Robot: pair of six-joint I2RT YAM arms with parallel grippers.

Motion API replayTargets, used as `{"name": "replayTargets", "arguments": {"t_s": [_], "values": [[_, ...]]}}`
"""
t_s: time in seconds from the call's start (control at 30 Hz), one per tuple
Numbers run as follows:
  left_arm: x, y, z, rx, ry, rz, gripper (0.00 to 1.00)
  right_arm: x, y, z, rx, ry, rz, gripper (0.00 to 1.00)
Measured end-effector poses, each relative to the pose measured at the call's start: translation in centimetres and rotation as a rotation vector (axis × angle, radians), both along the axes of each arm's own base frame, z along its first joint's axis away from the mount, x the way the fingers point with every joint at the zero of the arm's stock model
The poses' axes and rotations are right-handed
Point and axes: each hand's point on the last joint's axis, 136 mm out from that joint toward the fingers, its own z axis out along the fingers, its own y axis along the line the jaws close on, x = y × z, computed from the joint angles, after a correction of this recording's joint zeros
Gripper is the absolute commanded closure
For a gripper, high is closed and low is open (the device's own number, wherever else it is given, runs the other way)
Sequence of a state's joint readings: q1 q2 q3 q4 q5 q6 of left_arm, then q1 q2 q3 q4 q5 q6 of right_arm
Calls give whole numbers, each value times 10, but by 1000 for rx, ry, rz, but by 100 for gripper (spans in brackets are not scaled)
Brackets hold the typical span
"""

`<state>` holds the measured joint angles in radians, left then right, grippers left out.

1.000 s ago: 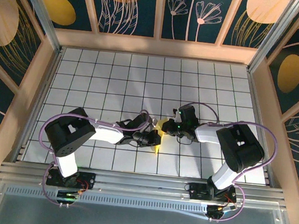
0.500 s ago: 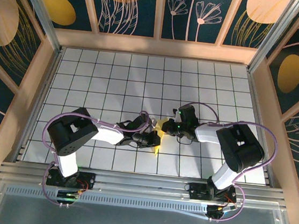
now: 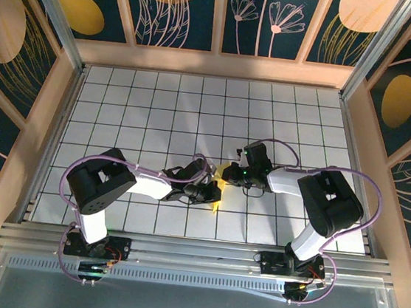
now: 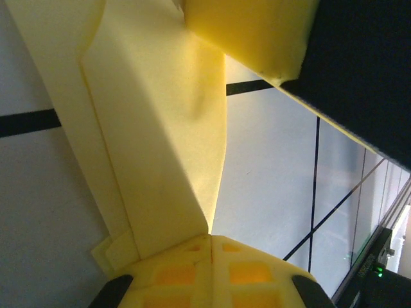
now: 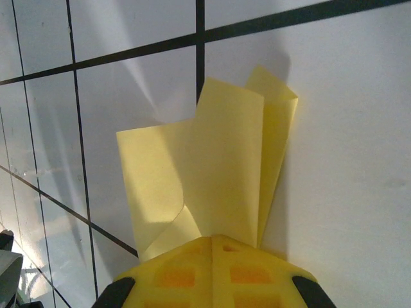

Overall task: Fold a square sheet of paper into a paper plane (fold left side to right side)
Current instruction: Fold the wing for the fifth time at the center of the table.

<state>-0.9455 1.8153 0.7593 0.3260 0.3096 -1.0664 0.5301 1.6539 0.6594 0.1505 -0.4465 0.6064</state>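
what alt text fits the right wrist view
Folded yellow paper fans upward from the right arm's shut jaws at the bottom edge, its layers splayed and casting shadows. Behind it is a white table crossed by black grid lines.

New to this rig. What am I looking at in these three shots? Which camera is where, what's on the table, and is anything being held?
These are two small robot arms, bolted side by side at the near edge of a table tiled in a white grid. The wide shot comes from a fixed camera above and behind them. It shows the left arm on the left and the right arm on the right, both reaching in to meet mid-table. The two close-ups come from a camera on each wrist, looking along that arm's own fingers. The loose thing on the table is a yellow paper, already folded into several layers. In each wrist view the paper runs into closed fingertips, so the left gripper and the right gripper each appear to pinch it.
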Motion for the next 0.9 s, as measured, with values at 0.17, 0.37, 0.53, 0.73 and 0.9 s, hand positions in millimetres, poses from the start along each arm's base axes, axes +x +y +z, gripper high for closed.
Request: {"name": "replayTargets", "arguments": {"t_s": [0.17,0.37,0.53,0.73,0.9], "values": [[0,-1,0,17,-11,3,100,5,-5,26,28,-44,-13,100],[2,-2,-1,27,-19,5,100,3,-12,54,100,-124,-20,100],[2,-3,-1,34,-24,5,100,-22,-14,32,135,-72,18,100],[3,-3,-1,43,-30,3,100,-22,-9,23,153,-64,39,100],[3,-3,-1,46,-31,4,100,-14,-4,17,151,-65,47,100]]}}
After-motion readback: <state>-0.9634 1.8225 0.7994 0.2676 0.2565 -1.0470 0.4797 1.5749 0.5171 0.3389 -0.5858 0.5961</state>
